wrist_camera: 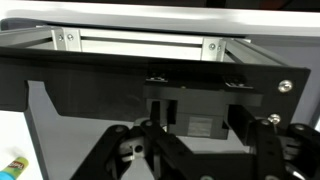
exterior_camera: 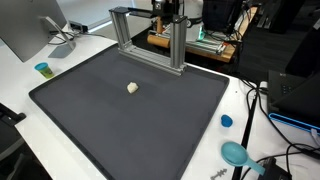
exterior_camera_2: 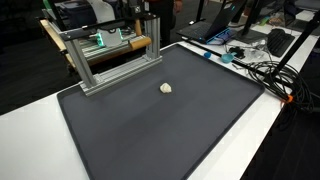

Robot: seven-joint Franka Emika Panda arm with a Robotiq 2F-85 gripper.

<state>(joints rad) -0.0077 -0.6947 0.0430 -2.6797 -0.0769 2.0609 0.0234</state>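
My gripper point(wrist_camera: 195, 150) sits at the far side of the counter point(exterior_camera: 18, 98), just above the aluminium frame point(exterior_camera: 150, 35). Its jaws are spread wide and it holds nothing. The frame stands upright at the far edge of the black mat point(exterior_camera: 110, 125). In the wrist view its dark top panel runs across the picture, with a silver bar beyond it. A small white lump point(exterior_camera: 132, 87) lies on the mat in front of the frame, well apart from the gripper. A teal cup point(exterior_camera: 42, 69) is off the mat on the left. A blue cap point(exterior_camera: 226, 121) and a teal spoon point(exterior_camera: 235, 153) are off the mat on the right, the spoon nearer.
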